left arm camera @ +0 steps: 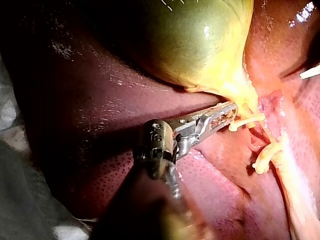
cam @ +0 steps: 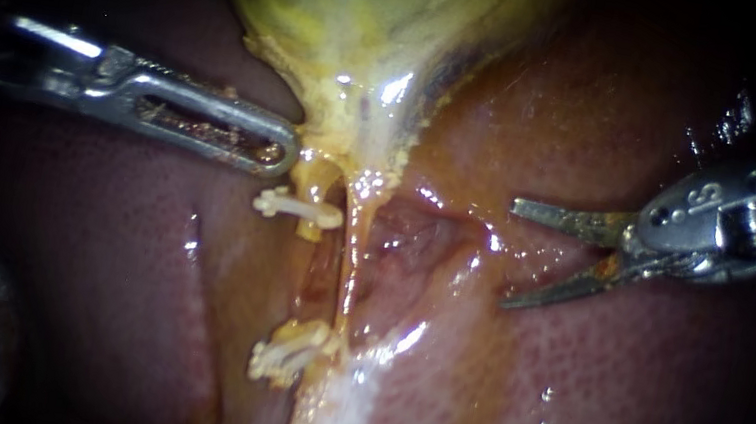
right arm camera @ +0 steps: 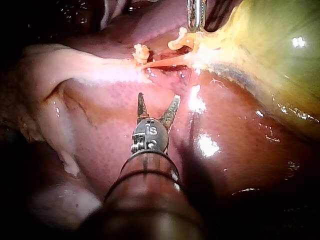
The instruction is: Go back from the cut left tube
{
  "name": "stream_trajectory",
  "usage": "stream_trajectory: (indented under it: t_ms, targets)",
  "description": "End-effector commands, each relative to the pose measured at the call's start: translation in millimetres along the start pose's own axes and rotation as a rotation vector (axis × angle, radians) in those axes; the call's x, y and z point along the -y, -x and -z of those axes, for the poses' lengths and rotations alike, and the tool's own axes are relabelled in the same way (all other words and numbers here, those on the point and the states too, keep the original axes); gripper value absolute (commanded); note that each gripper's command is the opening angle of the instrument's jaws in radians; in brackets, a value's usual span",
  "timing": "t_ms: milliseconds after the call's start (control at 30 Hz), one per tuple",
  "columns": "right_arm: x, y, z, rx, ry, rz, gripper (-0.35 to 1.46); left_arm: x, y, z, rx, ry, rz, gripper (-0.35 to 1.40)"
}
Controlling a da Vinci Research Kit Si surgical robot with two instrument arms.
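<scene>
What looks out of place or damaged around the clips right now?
The left tube is in two: a short stump bearing the upper clip hangs under the gallbladder, separated by a gap from the lower clips. The right tool has open jaws with rust-coloured staining near the hinge. Nothing else stands out.

All I can see beneath my work is a strip of grey sheet (left arm camera: 11,107), showing past the liver's outer edge; whether a table lies under it I cannot tell. The dark red liver (left arm camera: 85,85) lies directly on that sheet, and the yellow-green gallbladder (left arm camera: 195,45) rests on the liver.
</scene>
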Motion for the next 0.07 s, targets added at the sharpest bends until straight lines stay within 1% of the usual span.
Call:
stream_trajectory:
  t_ms: [33, 67]
  targets:
    - [-0.1, -0.1, 0.1, 0.001, -0.019, -0.004, 1.45, 0.0, 0.0, 0.0, 0.000, 0.000, 0.000, -0.35]
    - [-0.1, -0.2, 0.1, -0.005, -0.025, -0.005, 1.45, 0.0, 0.0, 0.1, 0.000, 0.000, 0.000, -0.35]
